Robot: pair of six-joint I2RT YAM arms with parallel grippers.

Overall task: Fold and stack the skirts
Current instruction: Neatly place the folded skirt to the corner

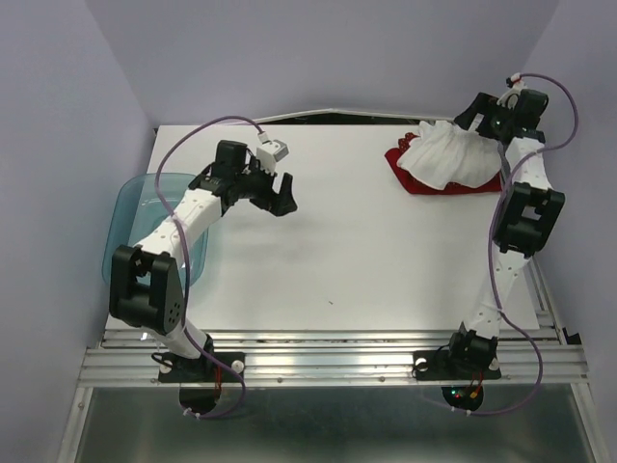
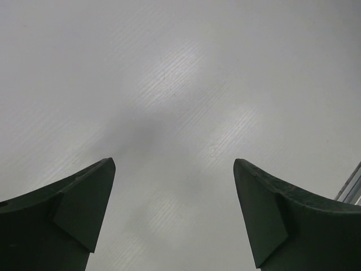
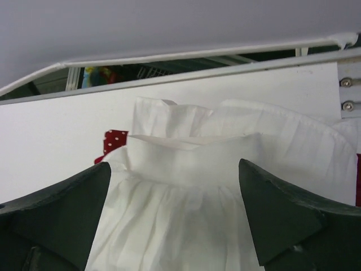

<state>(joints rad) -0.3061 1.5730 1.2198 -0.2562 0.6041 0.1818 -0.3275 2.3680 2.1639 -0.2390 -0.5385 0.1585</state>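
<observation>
**Top external view: skirts heaped at far right, both grippers open**

Top external view: the white skirt (image 1: 448, 159) is seen bunched on top of the red skirt (image 1: 396, 157) at the far right of the table (image 1: 337, 260). Only the red skirt's left and near edges are shown around it. The right gripper (image 1: 469, 121) is held just over the far side of the heap. In the right wrist view its jaws are spread wide, with pleated white cloth (image 3: 180, 226) seen between them. A corner of the dotted red skirt (image 3: 114, 140) is seen at the left. Whether cloth is touched cannot be told. The left gripper (image 1: 275, 196) is held over bare table at far left-centre, well apart from the skirts. Its jaws are shown wide apart, with nothing between them, in the left wrist view (image 2: 173, 164). A teal tub (image 1: 145, 207) is set at the left edge.
</observation>
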